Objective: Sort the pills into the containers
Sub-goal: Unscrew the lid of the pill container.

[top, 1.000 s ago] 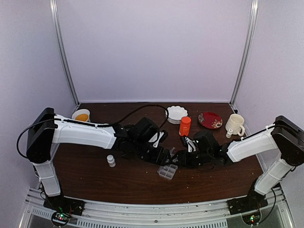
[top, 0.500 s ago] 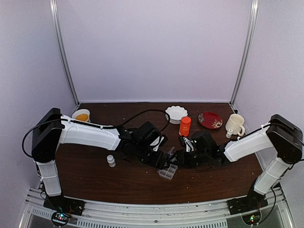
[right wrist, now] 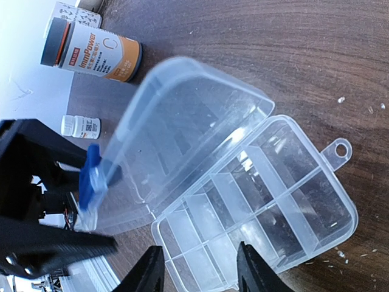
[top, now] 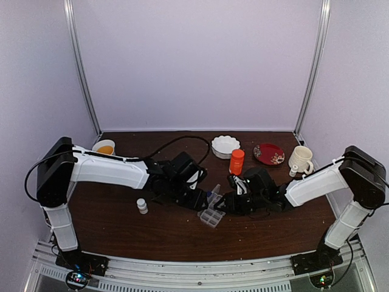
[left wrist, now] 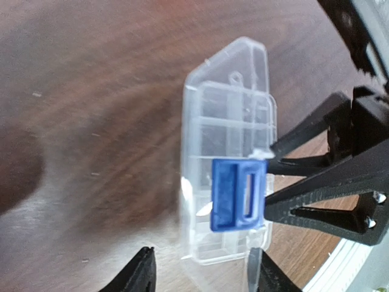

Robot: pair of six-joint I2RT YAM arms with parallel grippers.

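The clear pill box [top: 211, 216] lies on the brown table between my two grippers, its hinged lid [top: 213, 194] standing up open. In the right wrist view the cells [right wrist: 261, 210] look empty and the lid [right wrist: 182, 131] carries a blue latch [right wrist: 91, 176]. Tiny pale pieces [right wrist: 341, 99] lie on the table beside the box. My left gripper [left wrist: 200, 277] is open, its fingers on either side of the box's near end [left wrist: 216, 249]. My right gripper [right wrist: 200, 274] is open over the box's front cells.
A grey-capped labelled bottle [right wrist: 91, 56] and a small white bottle [right wrist: 79, 126] lie beyond the lid. At the back stand an orange bottle [top: 236, 161], a white bowl [top: 225, 146], a red plate [top: 268, 154], a cream mug [top: 301, 159] and a cup [top: 104, 148]. Another small white bottle [top: 142, 205] stands at the left.
The box's lid has tipped a little further open to the left. The box and my left gripper have shifted a little to the left.
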